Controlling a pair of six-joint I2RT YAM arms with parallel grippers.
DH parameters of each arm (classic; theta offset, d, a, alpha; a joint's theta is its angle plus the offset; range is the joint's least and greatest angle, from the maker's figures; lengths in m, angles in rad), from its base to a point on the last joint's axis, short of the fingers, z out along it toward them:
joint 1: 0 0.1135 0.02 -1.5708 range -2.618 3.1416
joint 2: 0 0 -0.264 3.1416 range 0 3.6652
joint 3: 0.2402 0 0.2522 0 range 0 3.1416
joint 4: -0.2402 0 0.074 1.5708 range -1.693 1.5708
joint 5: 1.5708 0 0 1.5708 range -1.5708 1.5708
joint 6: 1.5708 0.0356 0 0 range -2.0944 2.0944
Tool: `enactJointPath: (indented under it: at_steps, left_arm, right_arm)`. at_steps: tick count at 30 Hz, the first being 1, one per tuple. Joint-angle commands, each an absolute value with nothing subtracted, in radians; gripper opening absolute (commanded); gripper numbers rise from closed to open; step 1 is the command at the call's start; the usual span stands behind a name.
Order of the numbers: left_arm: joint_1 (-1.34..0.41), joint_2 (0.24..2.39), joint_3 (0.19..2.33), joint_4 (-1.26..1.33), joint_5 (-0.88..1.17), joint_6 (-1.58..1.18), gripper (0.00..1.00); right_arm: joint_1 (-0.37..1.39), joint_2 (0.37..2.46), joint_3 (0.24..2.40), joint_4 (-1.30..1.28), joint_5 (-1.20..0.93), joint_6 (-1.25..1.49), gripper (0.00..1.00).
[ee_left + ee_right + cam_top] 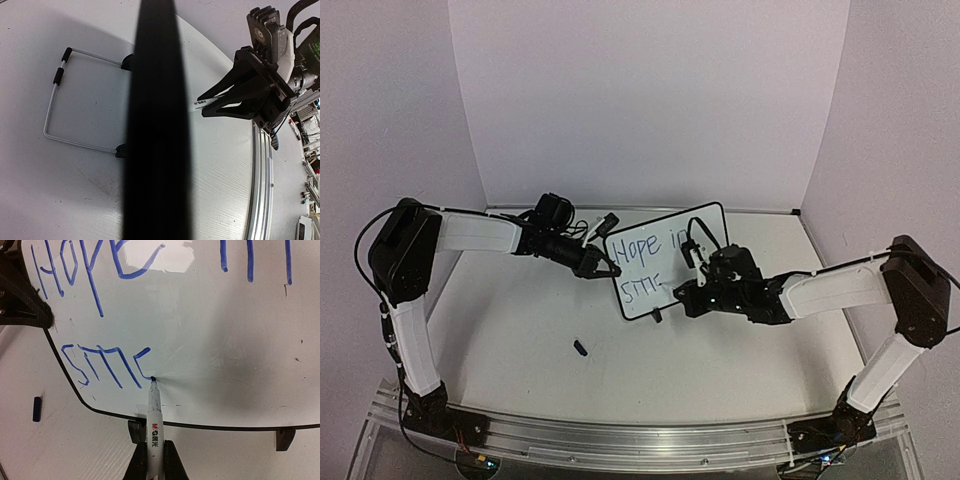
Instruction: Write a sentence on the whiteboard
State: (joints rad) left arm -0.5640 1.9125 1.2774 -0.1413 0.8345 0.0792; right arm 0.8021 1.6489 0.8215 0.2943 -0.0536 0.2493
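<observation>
Two arms share the job over the white table (510, 330). The left gripper (607, 268) clamps the left edge of the whiteboard (670, 270), propped at mid-table, probably to steady it against pen pressure. The right gripper (154, 457) pinches the marker (154, 422), whose tip touches the sentence's (107, 367) unfinished second line. Only the left wrist view shows the wire stand (55, 107) behind the board. A cap (580, 348) lies nearer.

Lighting: diffuse, from above, bright across 3 views; lilac cast on walls (650, 100).
Shadows: soft, grey, on table (720, 350).
Glare: 1 white patch on whiteboard (210, 330), upper edge.
Blur: 1 dark defocused band down left wrist view.
Distortion: wide-angle bending at wrist-view edges.
</observation>
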Motion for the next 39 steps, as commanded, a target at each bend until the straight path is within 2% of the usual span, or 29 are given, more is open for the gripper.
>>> enactJointPath:
  at_steps: [1,39]
  left_arm:
    - [-0.589,1.917,1.309,-0.199,0.842,0.091,0.0]
    - [-0.589,1.92,1.31,-0.198,0.845,0.09,0.0]
  right_arm:
    - [0.799,1.61,0.878,0.296,-0.005,0.226,0.0]
    - [0.798,1.632,0.805,0.302,0.0,0.266,0.0]
